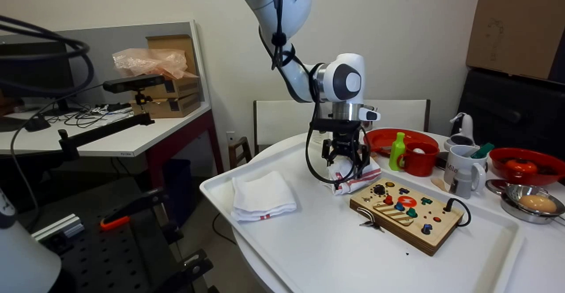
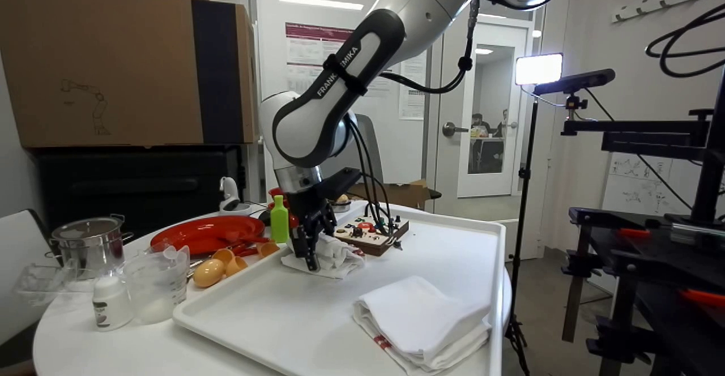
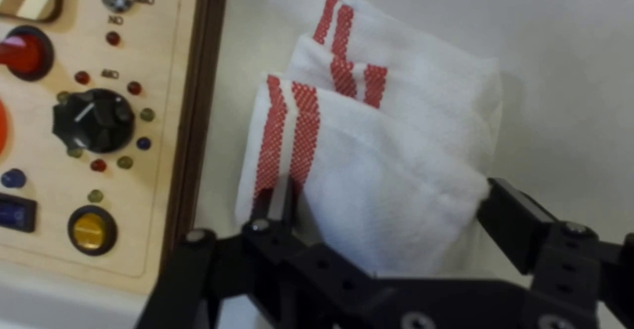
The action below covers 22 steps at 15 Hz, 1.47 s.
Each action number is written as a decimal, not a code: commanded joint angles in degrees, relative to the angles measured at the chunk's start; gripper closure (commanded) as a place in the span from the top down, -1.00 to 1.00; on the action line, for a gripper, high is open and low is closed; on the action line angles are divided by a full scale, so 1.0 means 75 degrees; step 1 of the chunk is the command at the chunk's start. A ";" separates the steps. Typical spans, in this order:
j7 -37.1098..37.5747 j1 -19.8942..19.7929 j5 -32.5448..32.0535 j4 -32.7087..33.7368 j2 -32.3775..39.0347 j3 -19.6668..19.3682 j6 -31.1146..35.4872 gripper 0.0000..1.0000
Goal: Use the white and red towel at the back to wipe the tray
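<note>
The white towel with red stripes lies folded and bunched on the white tray, beside the wooden panel box. It shows in both exterior views (image 1: 372, 174) (image 2: 335, 258) and in the wrist view (image 3: 366, 155). The tray (image 1: 318, 244) also shows in an exterior view (image 2: 283, 325). My gripper (image 3: 389, 195) points down over the towel, with its fingers spread wide and towel cloth between them. One finger overlaps the red stripes; the other meets the towel's opposite edge. The gripper also shows in both exterior views (image 1: 348, 169) (image 2: 317, 243), where it partly hides the towel.
A second folded white towel (image 1: 262, 196) (image 2: 422, 319) lies near a tray corner. The wooden panel box (image 1: 406, 213) (image 3: 148, 136) with knobs and keys stands on the tray. Beside the tray are a green bottle (image 1: 397, 152), red mug (image 1: 421, 163), white mug (image 1: 461, 163) and red plate (image 2: 207, 234).
</note>
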 commanded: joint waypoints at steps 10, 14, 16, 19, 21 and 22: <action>-0.0119 0.0147 0.0067 0.0343 0.0282 0.0010 -0.0554 -0.96; -0.0046 0.0165 0.0075 -0.0187 0.0079 0.0026 -0.0128 -0.95; -0.0020 0.0168 0.0079 -0.0356 0.0042 0.0018 0.0013 -1.00; 0.0004 0.0168 0.0095 -0.0546 -0.0045 0.0023 0.0131 -1.00; 0.0026 0.0174 0.0090 -0.0651 -0.0110 0.0006 0.0188 -1.00; 0.0031 0.0170 0.0092 -0.0700 -0.0140 0.0001 0.0216 -1.00</action>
